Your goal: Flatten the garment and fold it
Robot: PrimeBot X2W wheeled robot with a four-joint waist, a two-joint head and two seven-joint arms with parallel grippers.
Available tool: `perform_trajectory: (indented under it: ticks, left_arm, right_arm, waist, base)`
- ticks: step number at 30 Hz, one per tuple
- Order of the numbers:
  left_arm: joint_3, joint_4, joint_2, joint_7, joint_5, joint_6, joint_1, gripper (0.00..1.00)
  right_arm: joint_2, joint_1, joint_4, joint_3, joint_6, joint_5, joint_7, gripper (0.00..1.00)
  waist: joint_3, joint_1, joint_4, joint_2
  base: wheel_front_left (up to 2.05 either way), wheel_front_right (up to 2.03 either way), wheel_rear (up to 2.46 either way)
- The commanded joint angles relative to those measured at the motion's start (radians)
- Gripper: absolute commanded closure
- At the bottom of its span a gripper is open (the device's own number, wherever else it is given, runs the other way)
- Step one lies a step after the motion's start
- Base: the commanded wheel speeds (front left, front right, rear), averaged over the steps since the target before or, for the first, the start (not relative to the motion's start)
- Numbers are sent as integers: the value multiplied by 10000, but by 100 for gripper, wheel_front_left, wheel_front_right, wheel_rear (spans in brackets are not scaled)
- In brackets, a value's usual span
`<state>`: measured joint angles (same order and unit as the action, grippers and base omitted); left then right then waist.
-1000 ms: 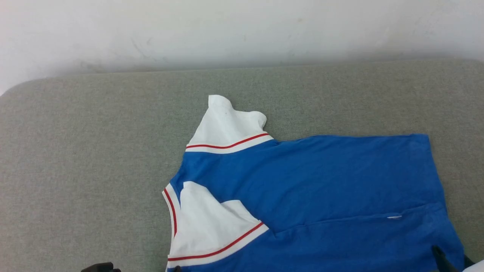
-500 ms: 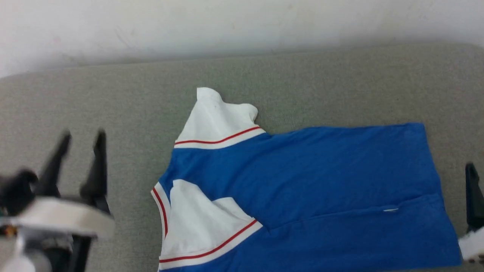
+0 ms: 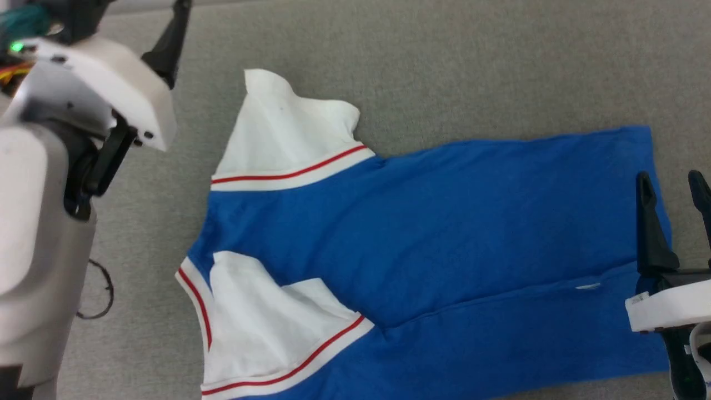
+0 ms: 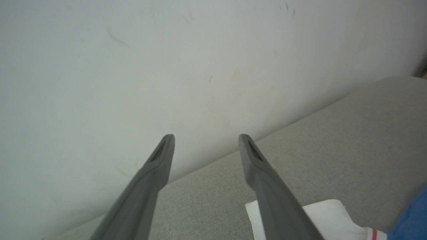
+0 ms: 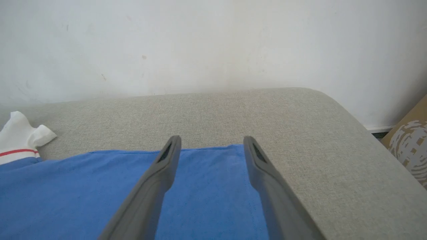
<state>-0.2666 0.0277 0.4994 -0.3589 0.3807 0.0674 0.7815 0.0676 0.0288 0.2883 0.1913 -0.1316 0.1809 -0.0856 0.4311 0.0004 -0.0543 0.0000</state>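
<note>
Both empty and wide open: left gripper (image 4: 206, 140) near a sleeve (image 3: 283, 133), right gripper (image 3: 670, 180) over the hem (image 3: 644, 150) of the shirt (image 3: 444, 233). Stationed at opposite ends, seemingly for a fold.

The left gripper (image 4: 206, 136) faced the pale wall (image 4: 133, 66), fingers spread; below, the garment (image 4: 333, 216) showed a white sleeve on the tabletop (image 4: 333, 140).

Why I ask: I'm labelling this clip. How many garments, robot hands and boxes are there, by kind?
Jersey shirt: 1
Robot hands: 2 (left hand, right hand)
Cardboard box: 1
Total: 4
</note>
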Motion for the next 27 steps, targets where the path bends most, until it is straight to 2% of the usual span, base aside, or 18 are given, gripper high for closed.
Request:
perform_trajectory:
  ticks: [1,5,9,17,20,21,22,27]
  left_arm:
    - [-120,234,-15,-153,112,123,215,0]
    - [-629,1193,69,-1092,560,446,966,0]
    - [-1063,1576,215,-1940,1234,577,1344,0]
    - [-1456,1926,553,-3294,2144,593,1371,0]
    - [-1564,2036,634,-4328,2512,445,1128,0]
    - [-1580,1989,653,-4647,2674,419,1050,34]
    - [-1549,1909,658,-4860,2814,348,992,100]
    - [-1508,1338,726,-5039,3284,410,702,100]
  right_arm:
    - [-17,182,-45,-27,9,-54,61,0]
    - [-26,403,-141,-167,9,-31,71,0]
    - [-26,487,-209,-162,9,-39,34,0]
    - [-31,533,-265,-134,9,25,4,0]
    - [-29,563,-249,-130,9,4,-50,0]
    - [-30,581,-237,-129,9,-2,-73,0]
    - [-32,598,-222,-128,9,-5,-98,0]
    - [-29,674,-132,-108,9,-38,-218,0]
  waist:
    - [826,-4,-407,0]
    - [1247,-4,-646,0]
    - [1550,-4,-801,0]
    - [1863,-4,-901,0]
    - [1911,-4,-875,0]
    - [1926,-4,-865,0]
    - [1941,-4,-852,0]
    - [1988,-4,-761,0]
  base:
    - [0,0,0]
    - [0,0,0]
    - [0,0,0]
    - [0,0,0]
    - [0,0,0]
    - [0,0,0]
    - [0,0,0]
    - [0,0,0]
